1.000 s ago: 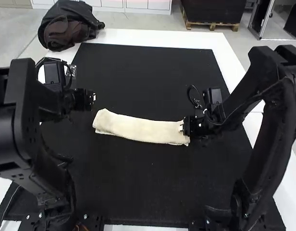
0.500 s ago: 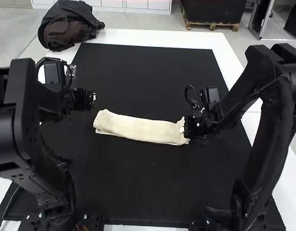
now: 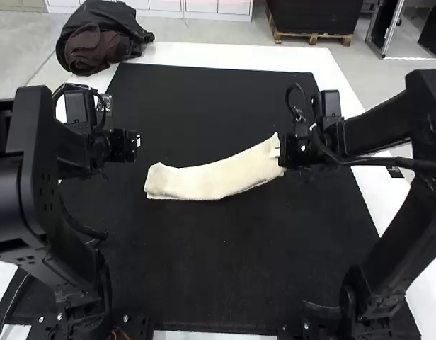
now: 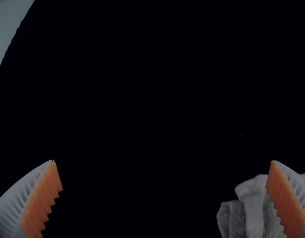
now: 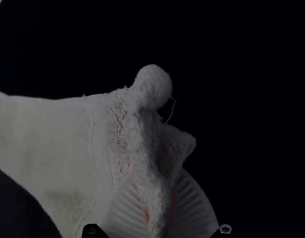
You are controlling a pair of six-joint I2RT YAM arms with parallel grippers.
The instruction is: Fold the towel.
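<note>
Towel (image 3: 211, 178) has swung 1 end toward 2 o'clock, pinched by our right gripper (image 3: 278, 151); left gripper (image 4: 163, 161) spread, 10 o'clock. We should carry slowly, untwisted.

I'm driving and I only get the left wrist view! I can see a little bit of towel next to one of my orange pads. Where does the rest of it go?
Observer: In the high view, the towel stretches as one long, narrow strip towards the right arm.
Operator: Ooh. Is something holding that other end?
Observer: Yes, the right gripper is pinching it.
Operator: Is it all squashed flat where it's pinched?
Observer: No, the right wrist view shows it bunched up into a ridge between the white ribbed fingers.
</note>
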